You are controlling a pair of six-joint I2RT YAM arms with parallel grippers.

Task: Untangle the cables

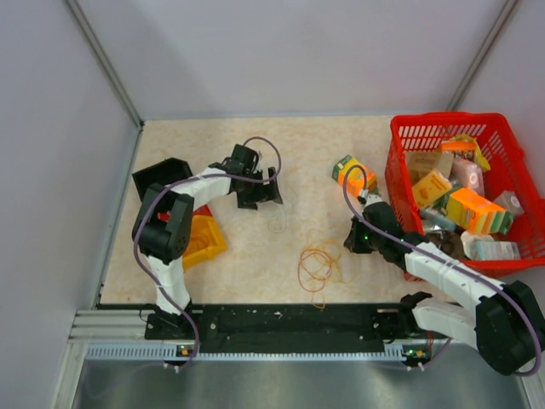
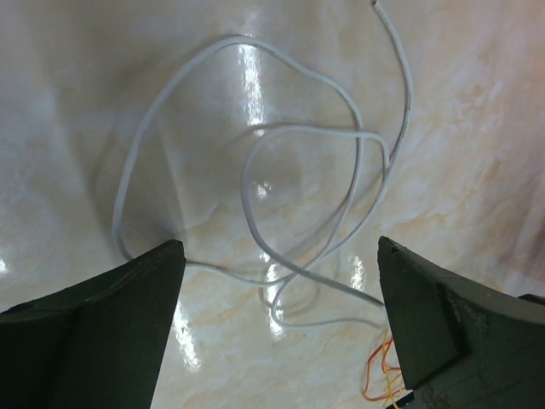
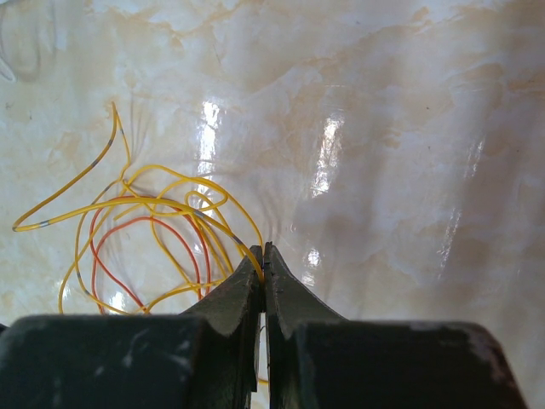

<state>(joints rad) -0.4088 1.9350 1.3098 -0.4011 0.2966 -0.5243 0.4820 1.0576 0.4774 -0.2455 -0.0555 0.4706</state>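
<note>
The jaws of the left gripper (image 2: 280, 247) stood spread as wide as they went, holding nothing, while those of the right gripper (image 3: 264, 253) were pressed tip to tip on a strand of the yellow cable (image 3: 77, 213). Between the left fingers and just beyond them the white cable (image 2: 243, 183) lay flat on the table (image 2: 477, 128) in loose overlapping loops, one free end trailing away ahead and to the right. From the right tips the yellow cable fanned out to the left, its loops lying over the orange and red cables (image 3: 153, 220). Ahead and to the right of those tips the marbled top was bare and glossy. Farther off, in the overhead view, the red basket (image 1: 398, 170) stood close on the right gripper's outer side, bounding the room there.
</note>
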